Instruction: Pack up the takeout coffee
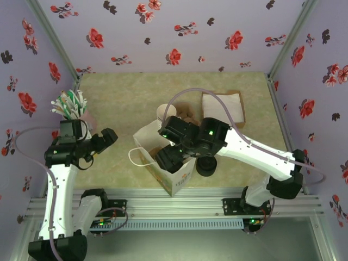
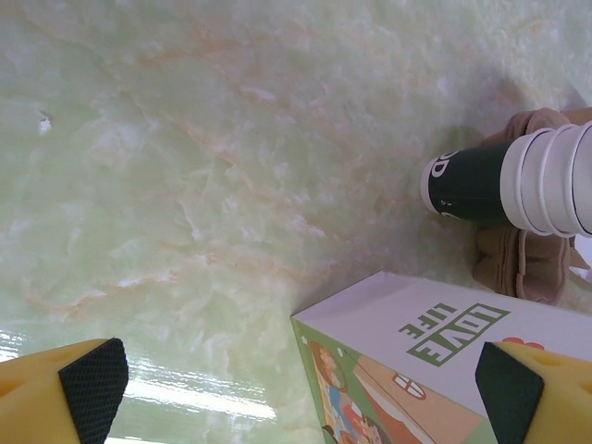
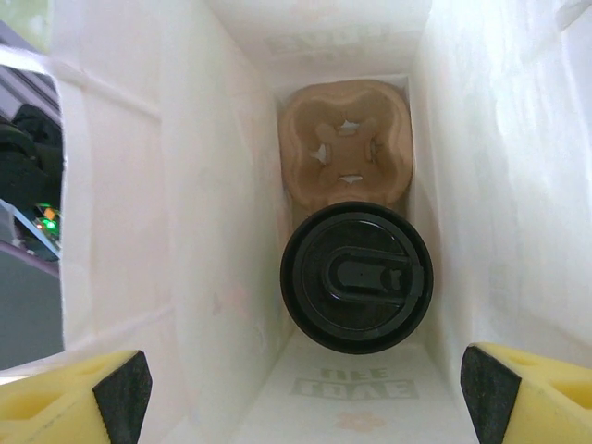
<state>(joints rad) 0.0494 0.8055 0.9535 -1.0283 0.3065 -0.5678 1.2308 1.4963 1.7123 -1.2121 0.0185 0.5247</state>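
Below, marbled tabletop (image 2: 185,166) (floral walls (image 1: 179,32))

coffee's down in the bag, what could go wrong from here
1. The right gripper hangs over the paper bag with its jaws spread nearly as wide as the bag. Lifting out could snag a thin wall and tip it.
2. The takeout coffee fills one end of the cardboard carrier and the other pocket is empty, so the load may lean.
3. The left gripper hovers close to the bag's outside, and a stray move could shove it.

Black-lidded takeout coffee (image 3: 356,277), white bag (image 3: 231,139), green marbled table (image 2: 185,185)
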